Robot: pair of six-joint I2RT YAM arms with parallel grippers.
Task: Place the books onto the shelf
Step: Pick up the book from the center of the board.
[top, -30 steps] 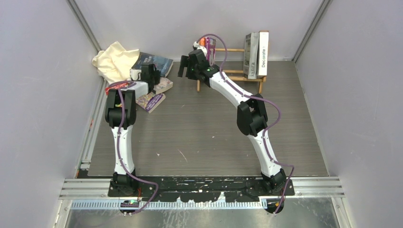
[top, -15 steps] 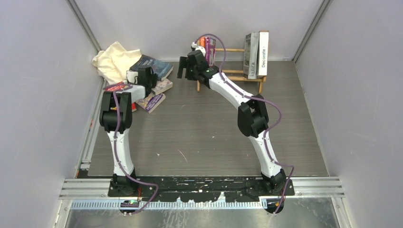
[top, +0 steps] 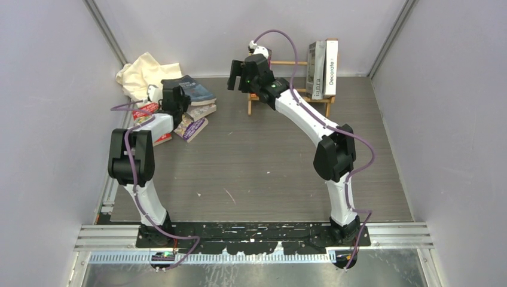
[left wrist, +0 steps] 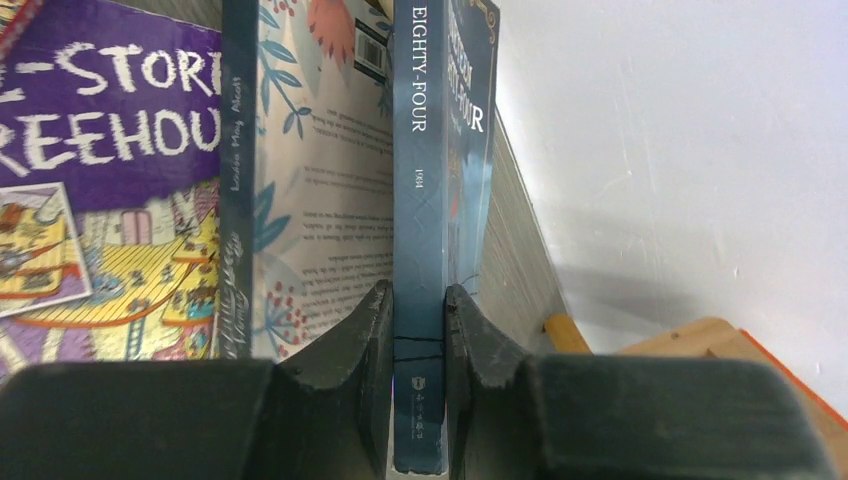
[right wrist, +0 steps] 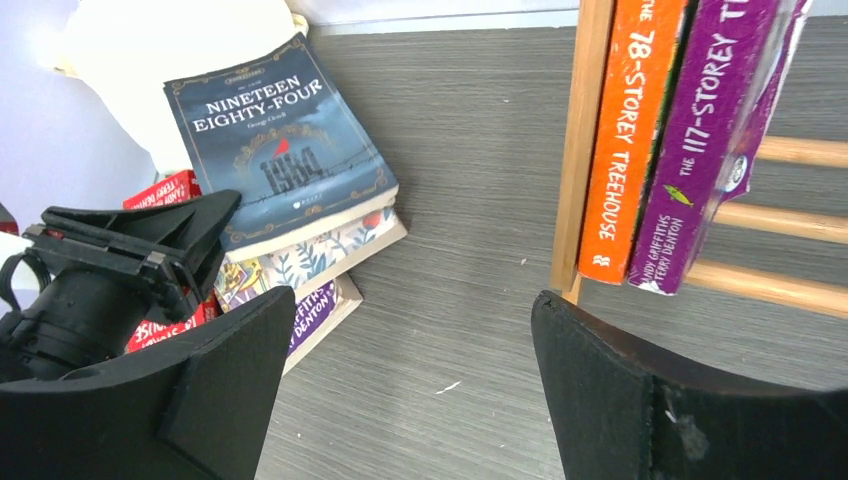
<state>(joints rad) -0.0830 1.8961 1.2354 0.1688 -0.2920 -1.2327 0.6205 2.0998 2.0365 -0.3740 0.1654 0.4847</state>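
A dark blue book (top: pixel 194 89), titled "Nineteen Eighty-Four" (right wrist: pixel 275 140), lies on top of a pile at the back left. My left gripper (top: pixel 172 97) is shut on its spine (left wrist: pixel 418 340), one finger on each cover. Under it lie a floral-backed book (left wrist: pixel 320 190) and a purple one (left wrist: pixel 100 150). The wooden shelf (top: pixel 299 95) stands at the back. An orange book (right wrist: pixel 632 130) and a purple book (right wrist: pixel 705 140) stand at its left end, and white-grey ones (top: pixel 323 69) at its right end. My right gripper (right wrist: pixel 415 300) hangs open by the shelf's left post, holding nothing.
A cream cloth (top: pixel 143 75) lies bunched in the back left corner behind the pile. A red book (top: pixel 146 110) sticks out on the pile's left. Grey walls close in the table on three sides.
The left gripper has closed further onto the dark blue book's spine, and the left arm has lifted and swung a little left. The right gripper has lifted a little toward the shelf's left end, still open.
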